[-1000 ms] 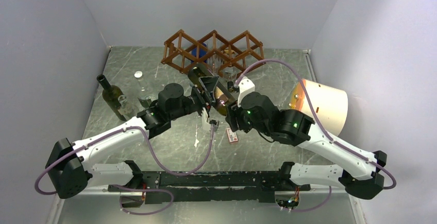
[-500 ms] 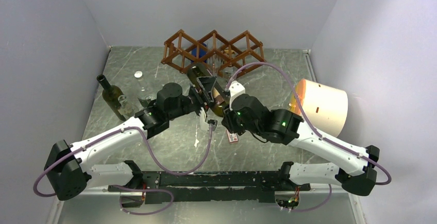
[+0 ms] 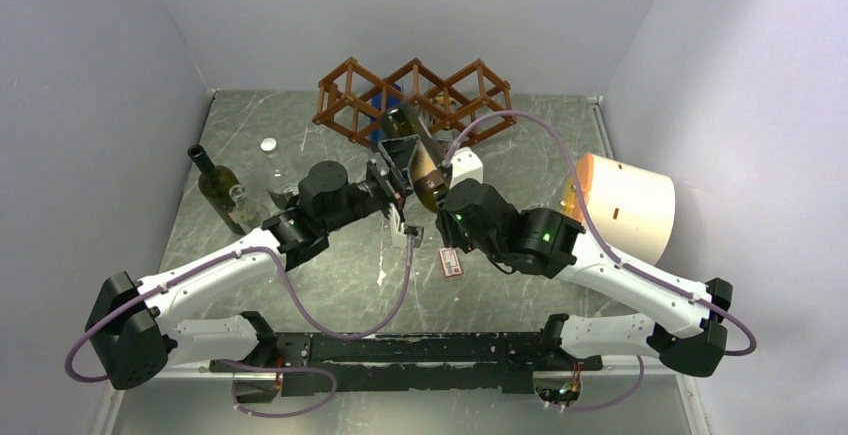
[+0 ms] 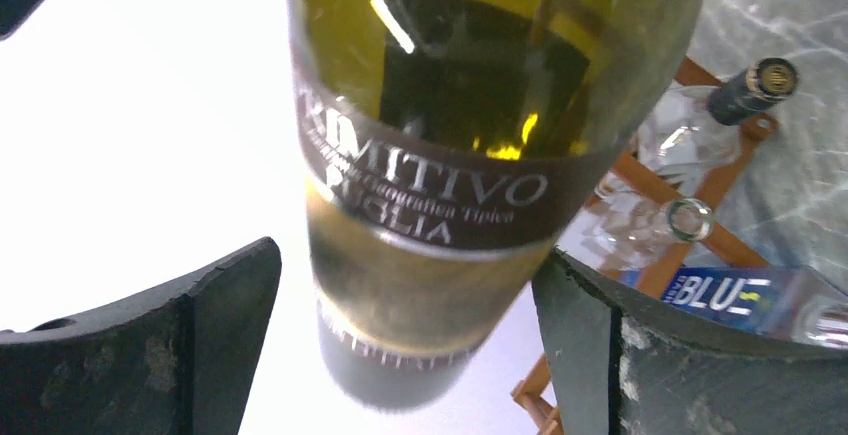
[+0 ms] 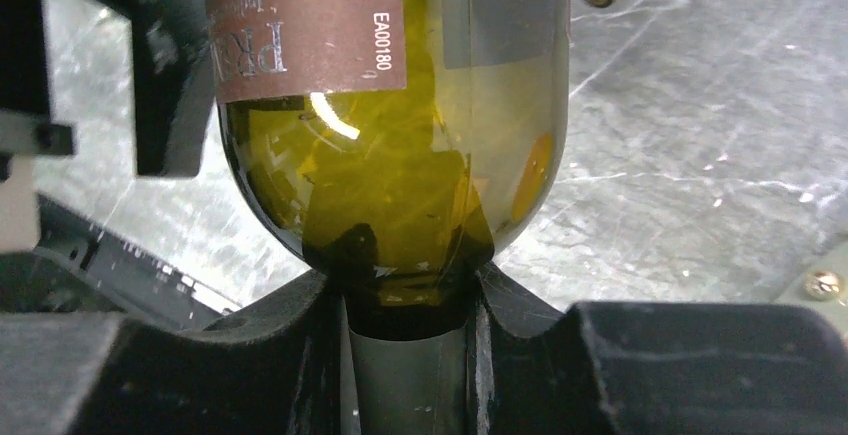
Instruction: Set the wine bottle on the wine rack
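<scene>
A second green bottle (image 3: 216,187) rests at the left of the surface (image 3: 340,285); leave it alone. Your left claw (image 4: 408,265) stands wide apart, its fingers flanking the labelled body of the wine bottle (image 5: 400,175) without touching the glass. The bottle hangs above the surface at mid-scene. Its base points far, toward the middle cell of the wine rack (image 3: 447,86), and its neck points toward the near right. Your right claw (image 5: 408,300) is clamped on that neck, just below the shoulder, and seems to carry the bottle alone.

Treat the bottle as rigid, smooth and breakable. You cannot tell whether it is full, but the glass alone will feel weighty in a neck grip. The neck gives a sure, narrow hold, yet the weight sits out at the base, so the bottle may pivot or slip. Get the base onto a rack slat early.

Compared with a second ago, the left claw has let go of the body and the right claw has closed on the neck. The base has also swung farther, up to the front of the rack.
</scene>
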